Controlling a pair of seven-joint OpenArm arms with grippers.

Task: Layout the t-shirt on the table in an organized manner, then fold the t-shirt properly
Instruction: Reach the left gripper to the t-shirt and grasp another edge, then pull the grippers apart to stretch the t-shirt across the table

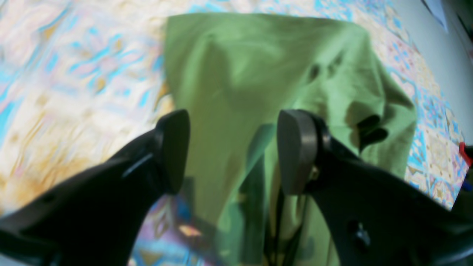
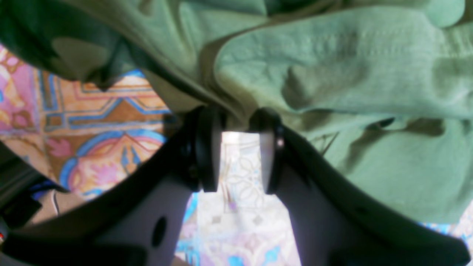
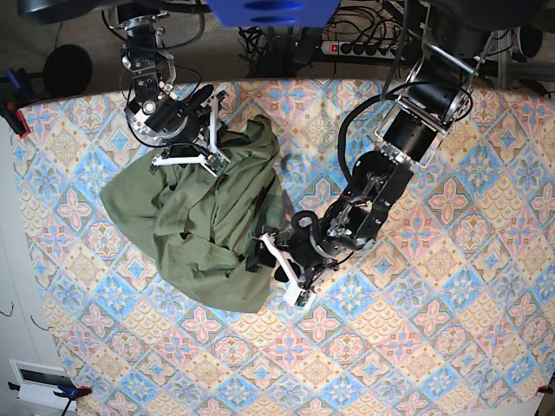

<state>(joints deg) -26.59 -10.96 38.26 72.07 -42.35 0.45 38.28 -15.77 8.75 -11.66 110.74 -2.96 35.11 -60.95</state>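
Note:
The olive-green t-shirt (image 3: 199, 225) lies crumpled in a heap on the left half of the patterned table (image 3: 416, 329). In the base view my left gripper (image 3: 276, 258) sits low at the heap's right edge. Seen from the left wrist, that gripper (image 1: 232, 122) is open wide over the t-shirt (image 1: 258, 66), with nothing between its pads. My right gripper (image 3: 215, 149) is at the heap's far edge. Its tips (image 2: 238, 114) are parted at a bunched fold of the t-shirt (image 2: 351, 74), whose creases run toward them, and the table (image 2: 103, 122) shows behind.
A power strip and cables (image 3: 364, 43) lie beyond the table's far edge. A red clamp (image 3: 13, 117) grips the left edge and a white box (image 3: 39, 377) sits off the near left corner. The left arm (image 3: 408, 130) stretches across the table's middle right.

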